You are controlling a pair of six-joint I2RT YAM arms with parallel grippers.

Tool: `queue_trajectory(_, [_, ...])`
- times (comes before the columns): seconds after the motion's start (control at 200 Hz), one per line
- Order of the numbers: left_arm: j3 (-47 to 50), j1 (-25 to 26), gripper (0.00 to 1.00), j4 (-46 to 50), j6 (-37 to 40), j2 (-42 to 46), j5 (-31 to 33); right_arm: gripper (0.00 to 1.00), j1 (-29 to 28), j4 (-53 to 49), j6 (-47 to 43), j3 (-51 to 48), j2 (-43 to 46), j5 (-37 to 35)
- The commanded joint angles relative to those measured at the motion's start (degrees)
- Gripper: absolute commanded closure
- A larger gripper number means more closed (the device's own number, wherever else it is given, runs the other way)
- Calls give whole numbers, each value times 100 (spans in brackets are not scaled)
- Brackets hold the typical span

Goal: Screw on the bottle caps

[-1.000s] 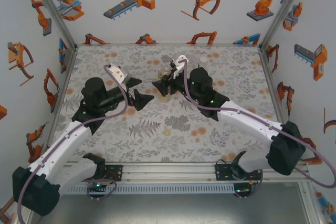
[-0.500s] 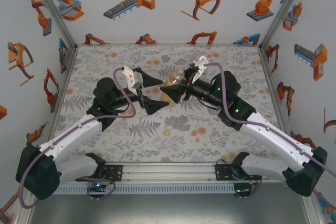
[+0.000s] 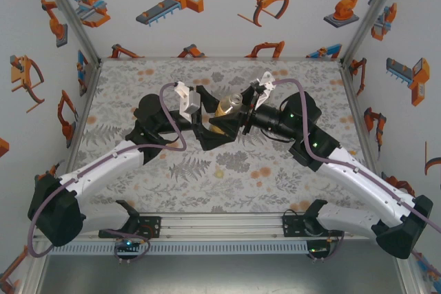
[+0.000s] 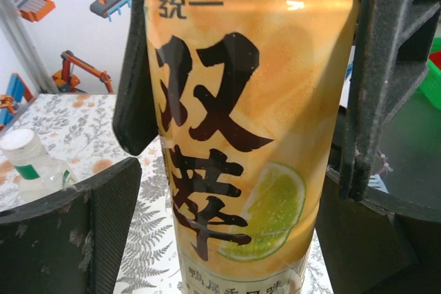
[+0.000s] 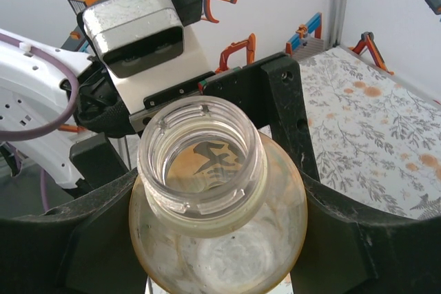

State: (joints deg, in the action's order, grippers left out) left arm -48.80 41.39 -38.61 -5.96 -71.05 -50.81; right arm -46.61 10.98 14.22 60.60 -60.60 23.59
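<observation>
Amber bottle [image 3: 224, 110]: held off the table [image 3: 227, 177] above its middle, between the two grippers, tilted with the neck toward the far right.
Bottle mouth [image 5: 201, 151]: uncapped; the threaded rim is bare, with no liquid visible below it.
Label [image 4: 234, 135]: yellow, with dark characters and a lime slice, facing the left wrist camera.
Right gripper [image 3: 240, 109]: clamped on the amber bottle at the shoulder; in the right wrist view its fingers [image 5: 96, 225] press both sides below the neck.
Right arm: reaches forward from its base at the near right, elbow out to the right, wrist turned left toward the table's centre.
Left gripper [image 3: 210, 120]: jaws parted and straddling the lower body of the bottle; its near finger [image 4: 76, 232] stands clear of the label, with table showing in the gap.
Left arm: runs up from the near left, elbow out to the left, wrist turned right to face the right gripper.
Slim colourless bottle [image 4: 38, 173]: standing on the table to the left, whitish cap [image 4: 19, 142] on its neck.
</observation>
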Motion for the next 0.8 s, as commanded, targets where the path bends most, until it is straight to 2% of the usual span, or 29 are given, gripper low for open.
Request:
queue_trajectory(0.0, [-165, 34, 13, -313, -198, -86, -299, 71, -24, 272, 125, 132, 119, 82])
queue_trajectory(0.19, [-201, 40, 20, -836, -669, -346, -729, 73, -24, 344, 116, 96, 145, 90])
queue_trajectory(0.33, [-206, 48, 27, -1127, -895, -480, -796, 73, -22, 483, 85, -12, 205, 42])
queue_trajectory(0.461, [-261, 57, 35, -1132, -918, -544, -863, 73, -23, 501, 57, -42, 241, 14])
queue_trajectory(0.591, [-306, 62, 47, -1086, -916, -583, -933, 73, -23, 479, 31, -56, 274, -3])
queue_trajectory(0.791, [-321, 64, 56, -1027, -892, -533, -931, 74, -23, 421, 6, -62, 312, -48])
